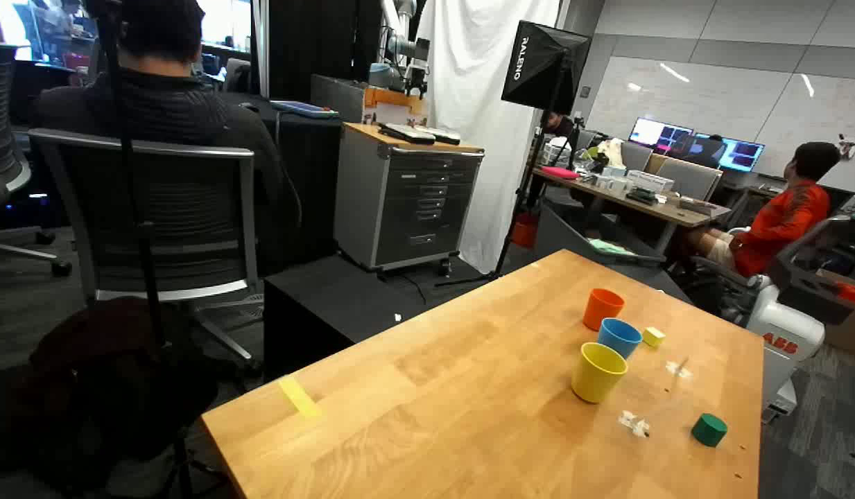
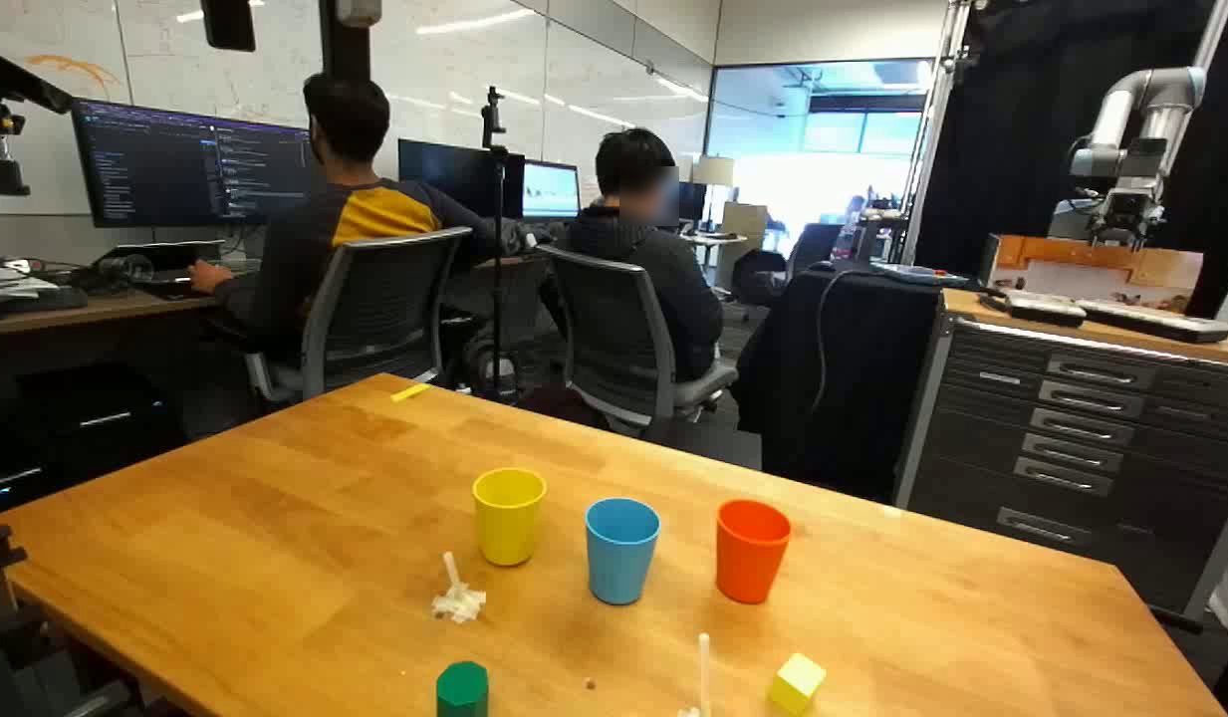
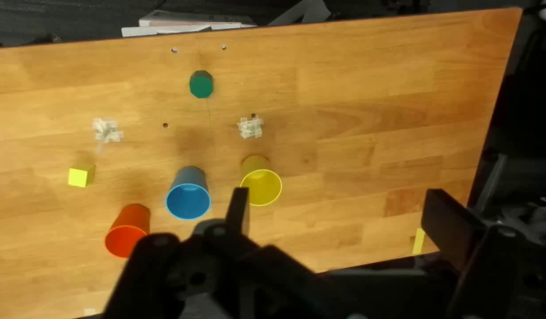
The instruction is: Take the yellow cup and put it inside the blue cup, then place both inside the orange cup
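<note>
The yellow cup [image 1: 598, 381], the blue cup [image 1: 618, 339] and the orange cup [image 1: 600, 310] stand upright and apart in a row on the wooden table. The yellow cup [image 2: 509, 518], blue cup [image 2: 621, 553] and orange cup [image 2: 751, 553] show the same in an exterior view. In the wrist view, the yellow cup [image 3: 263, 186] lies near the left fingertip, which covers a little of its rim. The blue cup [image 3: 188, 201] and orange cup [image 3: 126, 237] are farther left. My gripper [image 3: 338, 195] is open and empty, high above the table. It is out of one exterior view and shows at the top edge of the other.
A green block [image 3: 201, 86] and a small yellow cube [image 3: 81, 176] lie on the table [image 1: 427, 402]. Two patches of white tape, one [image 3: 250, 127] near the yellow cup and one [image 3: 107, 130] near the cube, have thin pale sticks in an exterior view. Yellow tape [image 1: 300, 396] marks a table corner.
</note>
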{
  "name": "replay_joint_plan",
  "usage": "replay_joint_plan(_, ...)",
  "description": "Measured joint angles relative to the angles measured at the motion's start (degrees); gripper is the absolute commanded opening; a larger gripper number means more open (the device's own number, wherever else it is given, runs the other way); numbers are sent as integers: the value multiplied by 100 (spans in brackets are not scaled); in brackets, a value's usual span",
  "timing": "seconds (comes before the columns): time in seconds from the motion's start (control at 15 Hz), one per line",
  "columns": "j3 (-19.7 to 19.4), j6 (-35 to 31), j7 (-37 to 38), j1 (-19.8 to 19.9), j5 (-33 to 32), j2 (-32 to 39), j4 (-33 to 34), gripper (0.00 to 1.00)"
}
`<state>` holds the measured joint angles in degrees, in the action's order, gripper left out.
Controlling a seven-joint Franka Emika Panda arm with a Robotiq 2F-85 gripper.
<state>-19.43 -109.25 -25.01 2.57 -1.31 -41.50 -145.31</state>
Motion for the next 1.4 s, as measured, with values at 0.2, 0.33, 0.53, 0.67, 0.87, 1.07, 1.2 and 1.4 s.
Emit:
replay_joint_plan(0.2, 0, -2, 0, 0, 0, -17, 28, 100)
replay_joint_plan(0.33, 0, -2, 0, 0, 0, -18, 30, 100)
replay_joint_plan(0.53, 0, -2, 0, 0, 0, -18, 30, 100)
replay_joint_plan(0.67, 0, -2, 0, 0, 0, -18, 30, 100)
replay_joint_plan(0.87, 0, -2, 0, 0, 0, -18, 30, 100)
replay_joint_plan(1.07, 1, -2, 0, 0, 0, -13, 25, 100)
replay_joint_plan(1.2, 3, -7, 12, 14, 0, 1, -9, 100)
replay_joint_plan(1.4, 8, -309, 129, 131, 0, 10, -123, 100)
